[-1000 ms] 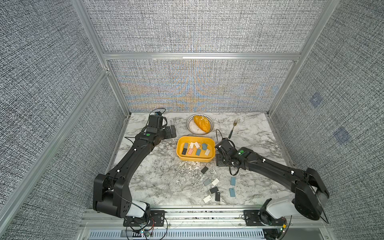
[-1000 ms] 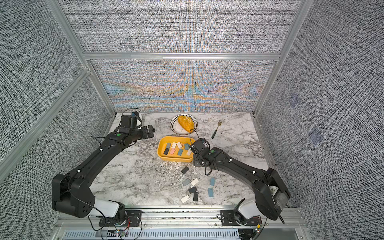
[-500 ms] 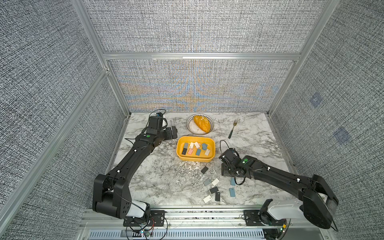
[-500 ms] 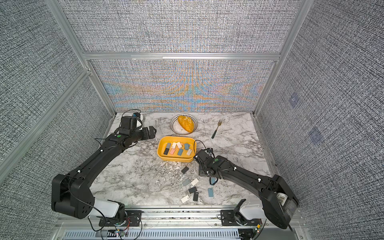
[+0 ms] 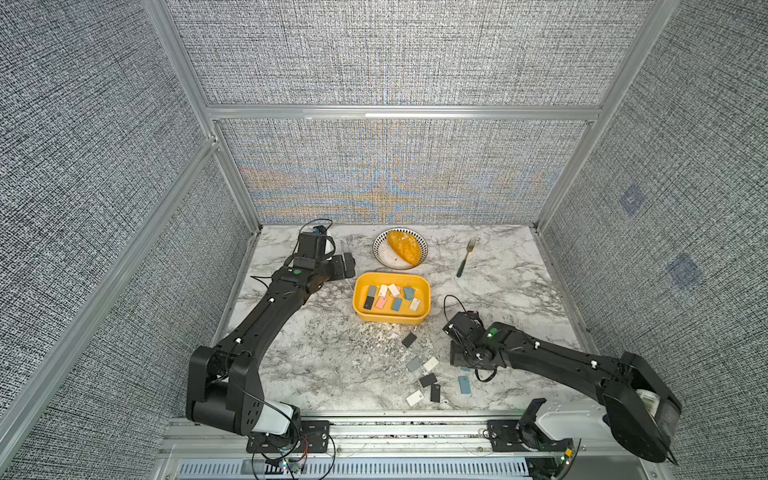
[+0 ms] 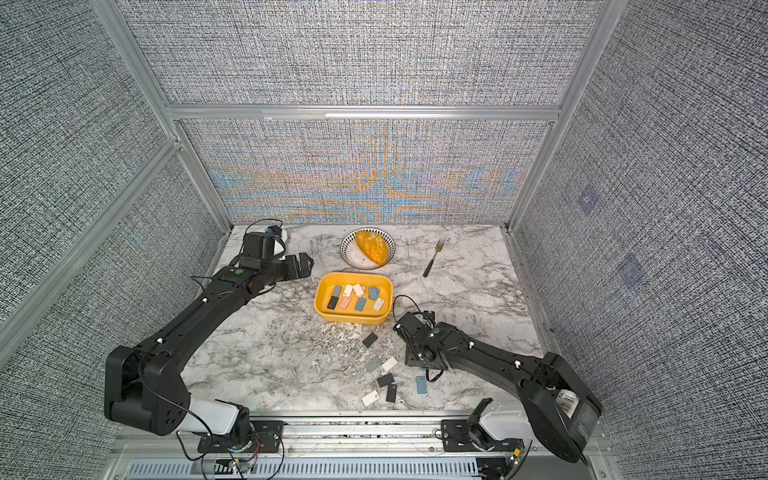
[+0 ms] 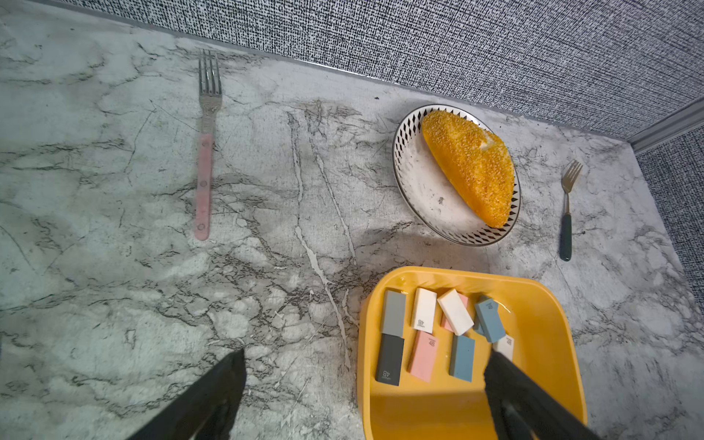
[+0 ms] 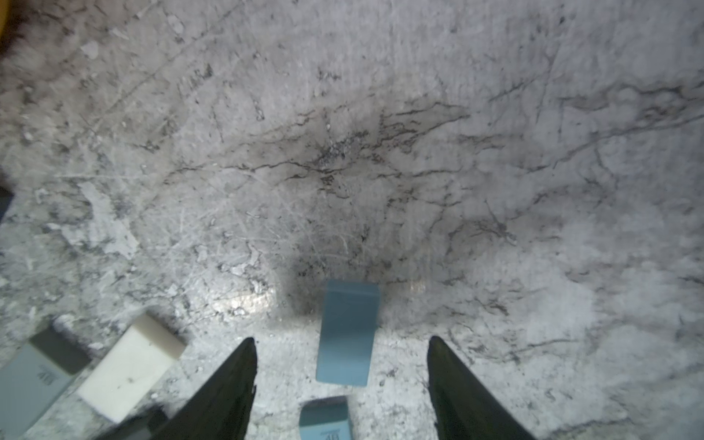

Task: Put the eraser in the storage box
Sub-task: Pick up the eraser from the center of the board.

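1. Target: the blue eraser [image 8: 347,331] lies flat on the marble table [image 8: 343,152], at about 5 o'clock from the yellow storage box [image 5: 390,321] in a top view. It is not yet picked up.
2. The right gripper [image 8: 341,338] hangs over this eraser, released and empty. Its jaws stand apart, one beside each long edge, and seem to touch nothing.
3. A good grasp probably means coming straight down, with the eraser centred between the jaws, then closing across its narrow width.
4. Neighbours need care. A second blue eraser [image 8: 324,417] lies just past one short end, and a white eraser [image 8: 131,365] lies near, outside one jaw. Spreading the jaws wider risks nudging the white one.
5. The eraser is low and looks rubbery, so a grip low on its sides should hold. A shallow pinch near the top edge might tip it.
6. After the lift, the carry runs toward 11 o'clock and must clear the box wall. The box already holds several erasers [image 5: 390,297], so the bare strip along its 6 o'clock side looks the best spot for a low release.
7. The left gripper [image 5: 347,266] hovers at 10 o'clock of the box, jaws spread wide and holding nothing. It seems clear of that path and can wait there.
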Available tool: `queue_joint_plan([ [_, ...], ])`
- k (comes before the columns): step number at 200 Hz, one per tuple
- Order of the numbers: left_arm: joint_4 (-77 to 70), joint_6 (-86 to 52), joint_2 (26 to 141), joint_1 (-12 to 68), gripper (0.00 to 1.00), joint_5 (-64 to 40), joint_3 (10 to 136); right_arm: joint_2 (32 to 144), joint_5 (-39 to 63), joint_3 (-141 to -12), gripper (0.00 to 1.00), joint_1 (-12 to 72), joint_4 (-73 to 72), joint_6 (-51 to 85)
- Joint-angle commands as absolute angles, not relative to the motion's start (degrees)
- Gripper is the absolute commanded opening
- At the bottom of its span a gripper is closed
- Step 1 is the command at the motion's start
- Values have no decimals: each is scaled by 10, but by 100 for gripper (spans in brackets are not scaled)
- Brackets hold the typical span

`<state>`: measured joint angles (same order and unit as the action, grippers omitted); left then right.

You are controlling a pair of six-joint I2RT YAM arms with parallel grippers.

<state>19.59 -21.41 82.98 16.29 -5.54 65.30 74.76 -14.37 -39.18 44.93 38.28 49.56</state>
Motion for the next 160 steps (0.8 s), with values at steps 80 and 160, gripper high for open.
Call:
queue_joint_plan([
  [80,183,-210,835,163,100,-61,657,742,-112,-340,68,430,315,501],
  [160,186,-208,834,163,100,-59,656,754,-101,-336,48,425,302,490],
])
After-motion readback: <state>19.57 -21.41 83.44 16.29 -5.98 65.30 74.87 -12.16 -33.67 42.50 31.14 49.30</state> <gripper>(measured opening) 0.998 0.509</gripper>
